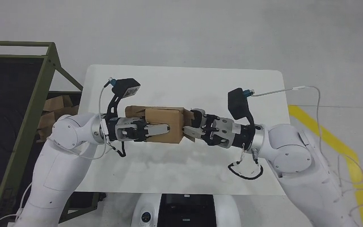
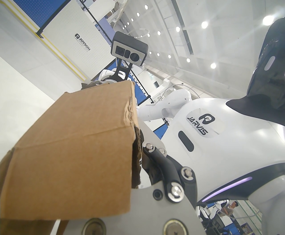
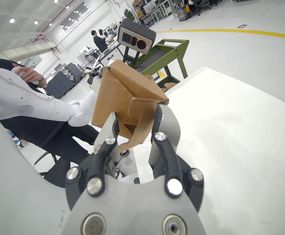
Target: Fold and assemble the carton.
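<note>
Right gripper (image 3: 136,121) had its jaws partway apart and was pinching the ragged end flap of the cardboard carton (image 3: 124,93) between them. The left gripper (image 1: 160,127) was clamped on the opposite end, with one finger lying along the carton's side. So the carton sat held between the two, over the middle of the white worktop (image 1: 227,85), with a green rack (image 1: 34,54) off past the left arm.

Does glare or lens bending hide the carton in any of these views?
No. Left wrist view: ceiling lamps flare into starbursts, but well off the carton, whose near face is evenly lit. Right wrist view: wide-angle bending curves the table edge; the carton is free of glare. Top view: flat, even light, no glare.
</note>
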You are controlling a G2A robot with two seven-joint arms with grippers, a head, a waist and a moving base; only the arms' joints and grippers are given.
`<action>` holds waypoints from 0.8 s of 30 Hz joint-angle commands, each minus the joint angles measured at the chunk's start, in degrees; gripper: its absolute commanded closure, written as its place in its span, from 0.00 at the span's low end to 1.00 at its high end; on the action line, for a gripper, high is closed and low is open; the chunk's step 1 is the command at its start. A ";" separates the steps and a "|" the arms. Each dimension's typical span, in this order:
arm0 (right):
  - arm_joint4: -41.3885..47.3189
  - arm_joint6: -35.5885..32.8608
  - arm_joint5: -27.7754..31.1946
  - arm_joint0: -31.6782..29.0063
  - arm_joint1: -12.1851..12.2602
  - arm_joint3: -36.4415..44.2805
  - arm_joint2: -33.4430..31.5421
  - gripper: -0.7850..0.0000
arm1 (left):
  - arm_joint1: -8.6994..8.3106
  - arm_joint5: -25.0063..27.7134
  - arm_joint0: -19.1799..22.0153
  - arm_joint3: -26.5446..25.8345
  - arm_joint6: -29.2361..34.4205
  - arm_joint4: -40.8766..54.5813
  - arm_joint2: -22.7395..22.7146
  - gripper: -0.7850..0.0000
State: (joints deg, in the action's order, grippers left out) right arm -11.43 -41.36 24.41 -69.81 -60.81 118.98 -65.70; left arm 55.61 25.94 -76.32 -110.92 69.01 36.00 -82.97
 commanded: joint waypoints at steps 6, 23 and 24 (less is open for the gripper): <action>0.30 -0.10 0.51 0.46 -0.04 -0.11 0.41 0.72 | -0.02 -0.15 0.04 0.04 0.16 0.05 0.02 1.00; 2.41 -0.96 2.85 1.91 -0.26 -1.36 2.57 0.74 | -0.07 -0.50 -0.25 -0.49 0.72 -0.39 0.64 1.00; 2.57 -0.99 2.97 2.08 -0.29 -1.51 2.72 0.75 | -0.07 -0.49 -0.26 -0.49 0.70 -0.41 0.65 1.00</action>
State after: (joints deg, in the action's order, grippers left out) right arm -9.04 -42.30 27.25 -67.89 -61.08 117.61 -63.11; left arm 55.55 25.43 -76.57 -111.40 69.74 35.60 -82.33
